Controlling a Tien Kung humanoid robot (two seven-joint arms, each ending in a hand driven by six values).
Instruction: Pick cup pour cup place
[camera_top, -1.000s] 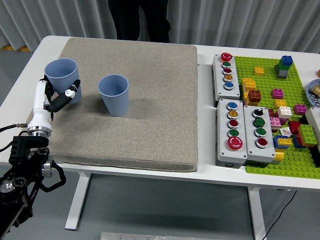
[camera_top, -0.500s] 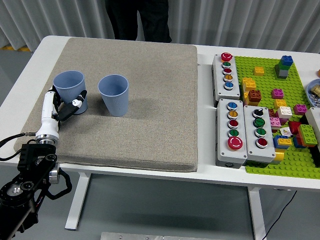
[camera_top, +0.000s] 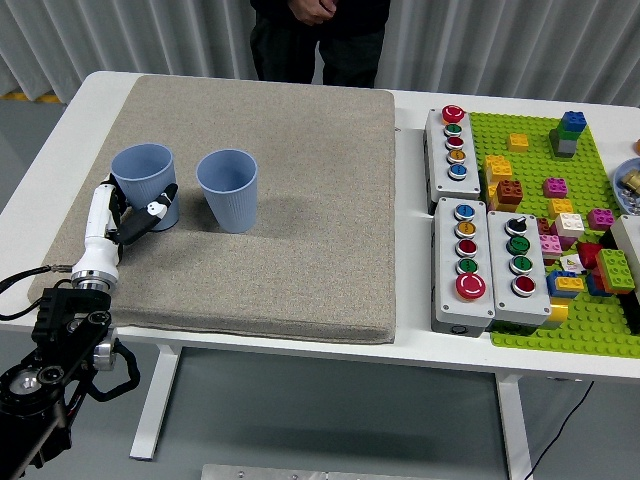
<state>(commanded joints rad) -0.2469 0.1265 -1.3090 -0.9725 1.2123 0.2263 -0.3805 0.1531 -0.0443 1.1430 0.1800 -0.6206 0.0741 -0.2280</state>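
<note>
On the grey fabric mat (camera_top: 300, 200) covering the white worktop (camera_top: 420, 110), the left hand (camera_top: 135, 215) is gripping a pale blue ribbed plastic cup (camera_top: 143, 178), standing upright just beside a second pale blue cup (camera_top: 228, 190); both seem to be holding nothing, though their bottoms are hidden.

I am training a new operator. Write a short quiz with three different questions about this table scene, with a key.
1. True or false: the left hand grasps the left cup.
2. How many blue cups stand on the mat? A) one B) two C) three
3. Fill in: the button boxes lie to the ___ of the mat.

Key: 1 true; 2 B, the left cup and the right cup; 3 right.
</note>
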